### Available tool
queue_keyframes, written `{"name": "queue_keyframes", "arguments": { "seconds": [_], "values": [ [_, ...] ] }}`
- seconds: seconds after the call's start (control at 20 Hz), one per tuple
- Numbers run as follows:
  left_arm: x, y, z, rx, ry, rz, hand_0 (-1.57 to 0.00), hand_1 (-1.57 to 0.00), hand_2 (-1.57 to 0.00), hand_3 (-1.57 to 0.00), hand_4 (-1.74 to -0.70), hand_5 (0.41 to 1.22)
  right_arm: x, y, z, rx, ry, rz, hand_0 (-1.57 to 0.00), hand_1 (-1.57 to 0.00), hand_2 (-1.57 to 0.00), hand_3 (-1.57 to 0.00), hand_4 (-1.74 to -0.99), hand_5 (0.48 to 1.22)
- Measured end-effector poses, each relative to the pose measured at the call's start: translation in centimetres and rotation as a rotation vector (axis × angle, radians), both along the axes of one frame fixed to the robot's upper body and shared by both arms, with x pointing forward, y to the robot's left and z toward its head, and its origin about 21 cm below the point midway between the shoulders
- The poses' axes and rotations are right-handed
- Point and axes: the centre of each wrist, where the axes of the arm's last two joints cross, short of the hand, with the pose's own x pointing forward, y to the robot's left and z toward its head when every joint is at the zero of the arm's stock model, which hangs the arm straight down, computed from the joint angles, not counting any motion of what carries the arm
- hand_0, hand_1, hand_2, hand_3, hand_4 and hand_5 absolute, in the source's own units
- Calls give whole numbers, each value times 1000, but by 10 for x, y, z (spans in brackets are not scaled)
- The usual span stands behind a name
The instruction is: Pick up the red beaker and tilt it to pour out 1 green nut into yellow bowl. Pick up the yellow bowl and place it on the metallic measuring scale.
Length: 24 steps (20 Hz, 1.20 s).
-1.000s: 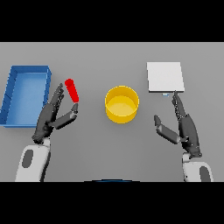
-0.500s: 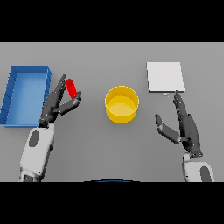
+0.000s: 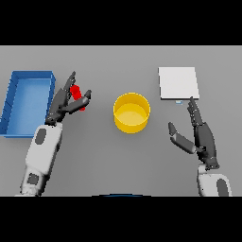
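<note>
Red shows only in patches between the dark fingers of the left hand (image 3: 66, 103), so much of the red beaker (image 3: 77, 94) is hidden and its long axis is hard to judge; fingers and thumb bracket it, not visibly clamped; blue tray (image 3: 14, 101) lies just left; yellow bowl (image 3: 132, 112) sits mid-worktop (image 3: 104, 156); right hand (image 3: 201, 137) rests with straight fingers, near the metallic measuring scale (image 3: 178, 83) at far right.

Grey table (image 3: 118, 160) carries blue tray (image 3: 26, 101), yellow bowl (image 3: 132, 112), scale (image 3: 178, 83).
</note>
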Motion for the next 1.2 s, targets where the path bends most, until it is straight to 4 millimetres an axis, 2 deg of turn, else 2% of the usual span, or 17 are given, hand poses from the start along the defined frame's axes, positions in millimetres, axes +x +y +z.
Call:
{"name": "queue_keyframes", "arguments": {
  "seconds": [0.1, 0.15, 0.2, 0.25, 0.3, 0.35, 0.45, 0.55, 0.65, 0.75, 0.9, 1.2],
  "values": [
    [7, -4, 0, -5, -3, 0, 1, 1, 1, 1, -1343, 725, 0, -3, -1, -3, 6, -9, 1, 1, 1, 1, -1305, 681],
    [8, -4, -3, 3, -13, -7, 1, 1, 1, 1, -1363, 735, -1, 2, 0, 3, 0, -3, 1, 1, 1, 1, -1298, 682],
    [8, -7, -6, -13, -34, -14, 1, 1, -30, -3, -1389, 752, -2, 2, 1, -1, -4, -3, 1, 1, 1, 1, -1295, 683],
    [9, -10, -5, -24, -36, -9, -81, -84, -122, -75, -1416, 770, -3, 2, -1, -8, -1, -7, 1, 1, 1, 1, -1291, 684],
    [12, -10, -6, -37, -24, -3, -253, -276, -307, -220, -1444, 795, 2, 1, 2, -11, 0, -11, 1, 1, 1, 1, -1289, 684],
    [14, -15, -4, -54, -14, 13, -458, -483, -501, -490, -1443, 881, 2, 2, -1, -7, 7, -12, 1, 1, 1, 1, -1286, 685],
    [14, -17, -7, -43, -13, 56, -859, -875, -886, -879, -1439, 1003, 3, -1, 3, -8, 2, -14, 1, 1, 1, 1, -1283, 683],
    [17, -21, -8, 2, -45, 61, -1115, -1125, -1133, -1128, -1443, 1082, -1, -3, -1, -4, 3, -8, 1, 1, 1, 1, -1290, 684],
    [16, -26, -10, -15, -62, 54, -1279, -1286, -1290, -1288, -1447, 1132, -1, -1, -3, -4, 1, 4, 1, 1, 1, 1, -1293, 682],
    [15, -28, -12, -11, -90, 56, -1384, -1388, -1391, -1390, -1553, 1129, 1, 1, 0, 5, -5, 5, 1, 1, 1, 1, -1303, 682],
    [15, -27, -10, -46, -115, 66, -1475, -1478, -1479, -1478, -1645, 1112, 6, 3, 1, -9, -11, 22, 1, 1, 1, 1, -1281, 676],
    [21, -24, 26, -21, -233, 66, -1546, -1546, -1547, -1547, -1716, 1097, 5, 4, -5, -35, -34, 17, 1, 1, 1, 1, -1250, 672]
  ]
}}
